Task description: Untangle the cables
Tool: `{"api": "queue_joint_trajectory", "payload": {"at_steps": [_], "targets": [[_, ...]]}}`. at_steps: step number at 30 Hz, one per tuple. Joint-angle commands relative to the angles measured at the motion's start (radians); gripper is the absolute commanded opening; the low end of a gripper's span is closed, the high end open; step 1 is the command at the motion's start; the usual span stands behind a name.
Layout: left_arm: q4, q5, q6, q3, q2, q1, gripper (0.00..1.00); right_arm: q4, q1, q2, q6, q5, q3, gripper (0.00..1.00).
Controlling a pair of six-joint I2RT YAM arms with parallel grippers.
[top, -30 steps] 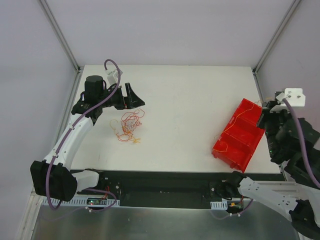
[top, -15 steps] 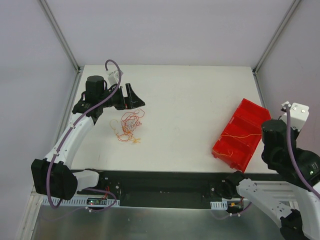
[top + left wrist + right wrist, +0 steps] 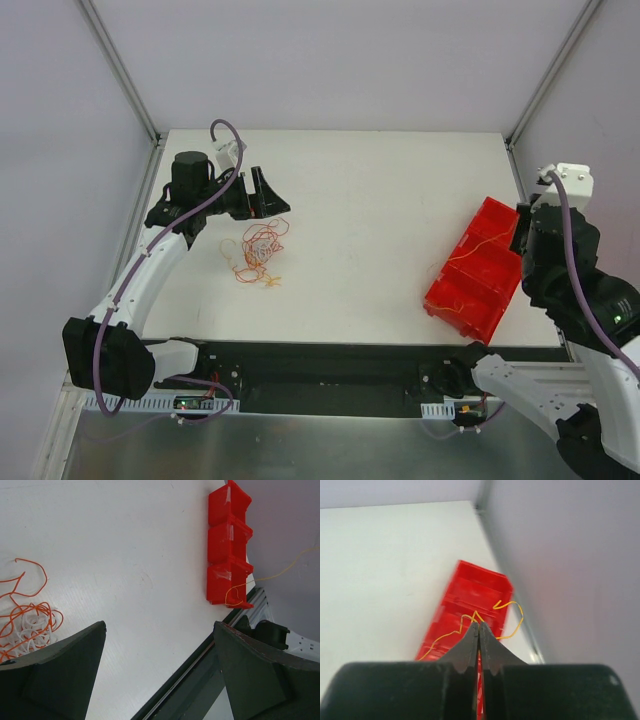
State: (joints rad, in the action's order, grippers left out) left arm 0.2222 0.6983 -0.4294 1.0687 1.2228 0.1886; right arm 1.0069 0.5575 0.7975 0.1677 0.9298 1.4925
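Status on the untangle job: right gripper (image 3: pixel 479 625) has its jaws pressed together, pinching one yellow-orange cable (image 3: pixel 514 602) right at the tips. Both ends of that strand spill out either side of the tips. One curls off to the side, the other trails down and back under the jaws. Red bin (image 3: pixel 482 573) sits directly below and ahead of those tips. We read that as deliberate: the strand is held up over the bin so its slack drops into a compartment. From above we see nothing tying it to the main bundle, so it looks separated already.

Left gripper (image 3: pixel 159 627) has its jaws spread wide and nothing between them, only bare table (image 3: pixel 125 540). Tangle of cables (image 3: pixel 30 625), red-orange loops around a whitish curl, lies just outside one finger, near its tip and not in the gap. We think the wide spread is a ready stance, parked beside the bundle for the next pick or to pin it down.

Our guess at the step in hand is depositing the freed strand, with most of the bundle not yet sorted. The strand is far thinner than a finger, so we'd watch for it clinging to the pads on release.
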Motion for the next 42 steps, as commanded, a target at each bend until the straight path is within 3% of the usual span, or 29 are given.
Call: {"api": "queue_joint_trajectory", "payload": {"at_steps": [1,11,17,20,23,33,37,42], "targets": [[-0.030,0.017,0.017,-0.001,-0.005,-0.001,0.88,-0.166,-0.004,0.023,0.046,-0.400,-0.029,0.00],[-0.030,0.020,0.015,0.000,0.001,-0.001,0.88,-0.163,-0.005,-0.043,0.075,-0.471,0.003,0.00],[-0.033,0.024,0.014,0.002,0.009,-0.001,0.88,-0.148,-0.005,-0.054,0.134,-0.252,0.022,0.00],[-0.032,0.024,0.014,0.000,0.009,-0.001,0.88,-0.203,-0.008,-0.043,0.191,-0.067,-0.038,0.00],[-0.032,0.032,0.015,0.002,0.009,-0.001,0.88,-0.277,-0.036,-0.017,0.240,0.018,-0.077,0.01],[-0.034,0.040,0.015,0.004,0.006,-0.001,0.88,-0.287,-0.261,0.075,0.256,-0.049,0.026,0.00],[-0.032,0.038,0.018,0.002,-0.003,-0.001,0.88,-0.266,-0.298,0.074,0.212,-0.009,-0.086,0.00],[-0.032,0.040,0.017,0.004,-0.002,-0.003,0.88,-0.153,-0.335,0.010,-0.015,-0.222,-0.263,0.00]]}}
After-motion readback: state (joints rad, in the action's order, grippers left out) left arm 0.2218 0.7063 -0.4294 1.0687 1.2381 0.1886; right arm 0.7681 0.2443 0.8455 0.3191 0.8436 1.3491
